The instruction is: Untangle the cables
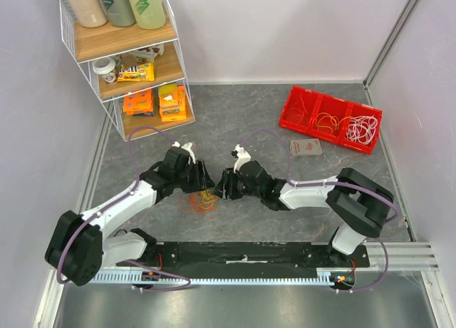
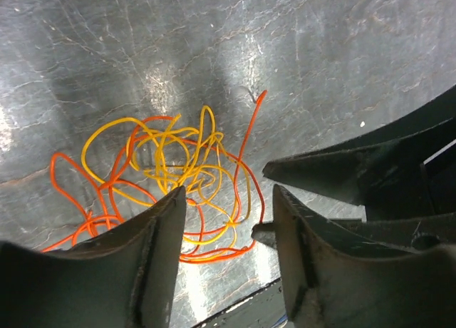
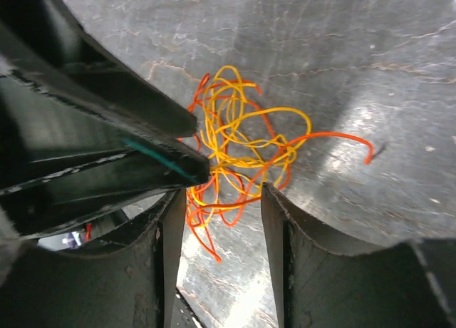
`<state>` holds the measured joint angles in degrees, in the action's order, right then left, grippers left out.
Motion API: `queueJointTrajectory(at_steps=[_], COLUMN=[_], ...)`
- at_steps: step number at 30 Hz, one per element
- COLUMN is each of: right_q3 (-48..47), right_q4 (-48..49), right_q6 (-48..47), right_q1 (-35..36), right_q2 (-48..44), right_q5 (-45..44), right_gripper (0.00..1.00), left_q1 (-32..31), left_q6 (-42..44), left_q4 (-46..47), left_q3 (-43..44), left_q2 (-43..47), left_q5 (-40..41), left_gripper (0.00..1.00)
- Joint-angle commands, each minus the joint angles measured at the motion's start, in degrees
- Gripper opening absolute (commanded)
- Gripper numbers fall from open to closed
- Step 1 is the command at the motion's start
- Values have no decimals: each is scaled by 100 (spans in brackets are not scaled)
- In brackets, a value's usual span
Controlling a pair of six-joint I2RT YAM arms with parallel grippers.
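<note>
The cables (image 2: 178, 164), a loose orange and yellow tangle, are lying on the grey table (image 1: 249, 114) between the two arms. Directly over them, the left gripper (image 2: 228, 196) and right gripper (image 3: 221, 196) are hovering tip to tip, each released with jaws apart, clamping no wire. Farther back on the right, a red tray (image 1: 287, 108) is holding more wires in three compartments.

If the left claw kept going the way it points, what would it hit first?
Most likely the tangled cables, lying just ahead of the left gripper, though depth is hard to judge.
</note>
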<state>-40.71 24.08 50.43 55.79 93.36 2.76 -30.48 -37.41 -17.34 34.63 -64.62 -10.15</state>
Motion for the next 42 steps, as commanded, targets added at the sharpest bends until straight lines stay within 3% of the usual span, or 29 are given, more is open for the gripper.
queueJointTrajectory(at_steps=[1, 8, 15, 20, 31, 33, 38, 42], right_q3=[63, 379, 493, 897, 1303, 1224, 855, 328], right_q4=[1116, 1039, 511, 265, -534, -807, -1667, -2563], right_q6=[529, 555, 397, 362, -174, -314, -631, -982], right_q1=[63, 143, 143, 134, 143, 143, 143, 143], right_q2=[384, 236, -72, -449, -1644, -1934, -2751, -3665], right_q5=[566, 392, 225, -56, -557, -698, -1145, -1717], right_gripper=[50, 28, 0, 0, 0, 0, 0, 0], left_q1=[25, 42, 42, 42, 42, 42, 33, 33], left_q6=[173, 146, 76, 137, 287, 278, -117, -346], left_q4=[574, 732, 917, 830, 407, 503, 978, 1435], left_q3=[9, -184, -343, -484, -607, -633, -905, -1274], left_q2=[-331, -236, -394, -69, 741, 557, -41, 63], left_q5=[-452, -636, -980, -831, -558, -680, -848, -831], left_gripper=[55, 53, 68, 77, 87, 85, 56, 56])
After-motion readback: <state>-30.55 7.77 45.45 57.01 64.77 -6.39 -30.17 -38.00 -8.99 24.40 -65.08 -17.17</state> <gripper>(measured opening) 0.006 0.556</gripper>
